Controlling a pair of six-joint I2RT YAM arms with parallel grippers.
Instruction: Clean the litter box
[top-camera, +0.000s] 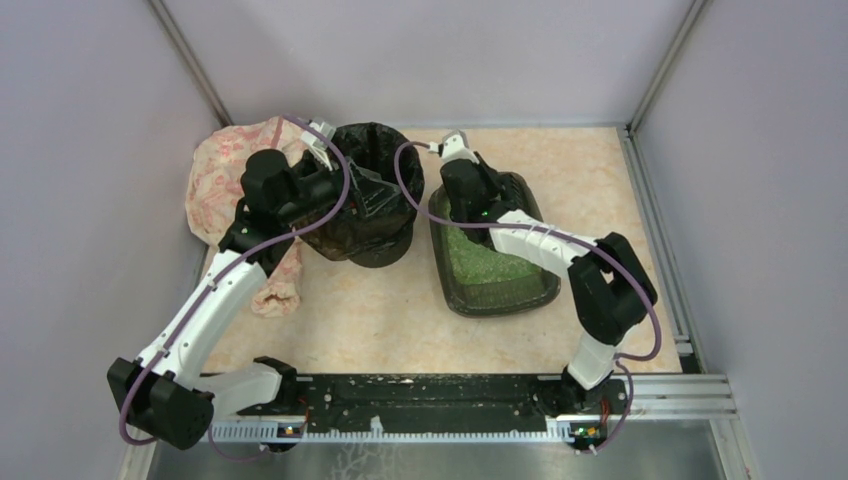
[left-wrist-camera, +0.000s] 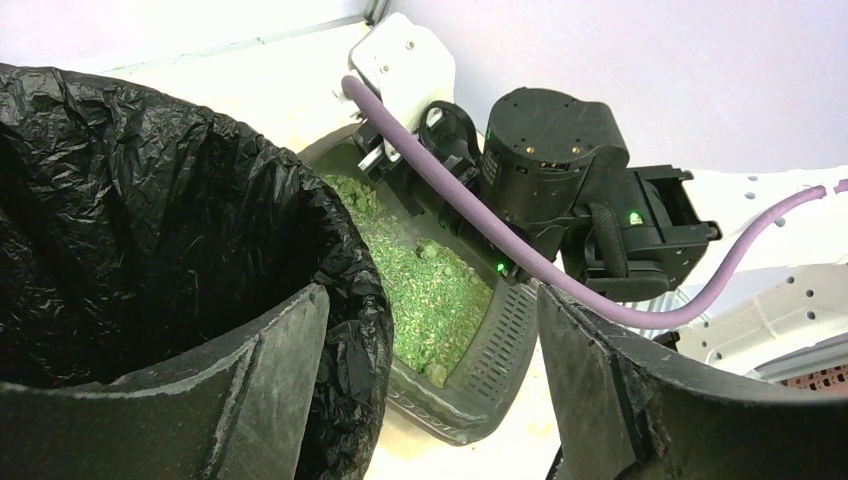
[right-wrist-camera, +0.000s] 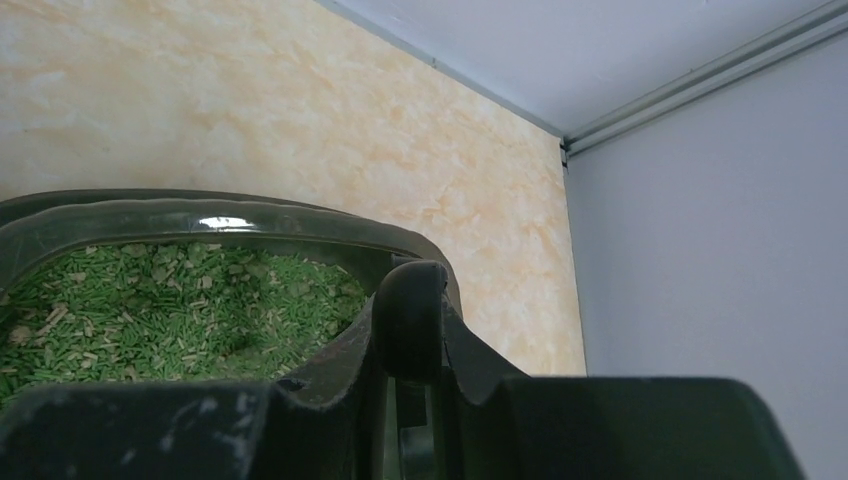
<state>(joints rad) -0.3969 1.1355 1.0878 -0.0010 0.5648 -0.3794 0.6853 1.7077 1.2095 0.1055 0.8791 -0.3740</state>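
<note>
The litter box (top-camera: 500, 300) is a shallow dark tray of green litter (top-camera: 478, 262), to the right of the bin. In the left wrist view its near corner (left-wrist-camera: 450, 415) shows between my fingers, with a dark slotted grid along its inner wall. My right gripper (top-camera: 472, 200) hangs over the box's far end, shut on a dark rounded handle (right-wrist-camera: 410, 320) that looks like the scoop's. The far rim (right-wrist-camera: 220, 215) curves behind the handle. My left gripper (left-wrist-camera: 430, 300) stands open at the bin's rim, one finger (left-wrist-camera: 250, 400) against the black bag.
The round bin (top-camera: 365, 135), lined with a crinkled black bag (left-wrist-camera: 200, 150), stands left of the litter box. A pink patterned cloth (top-camera: 225, 170) lies behind and under my left arm. Walls close in at the back and both sides, and a rail runs along the near edge.
</note>
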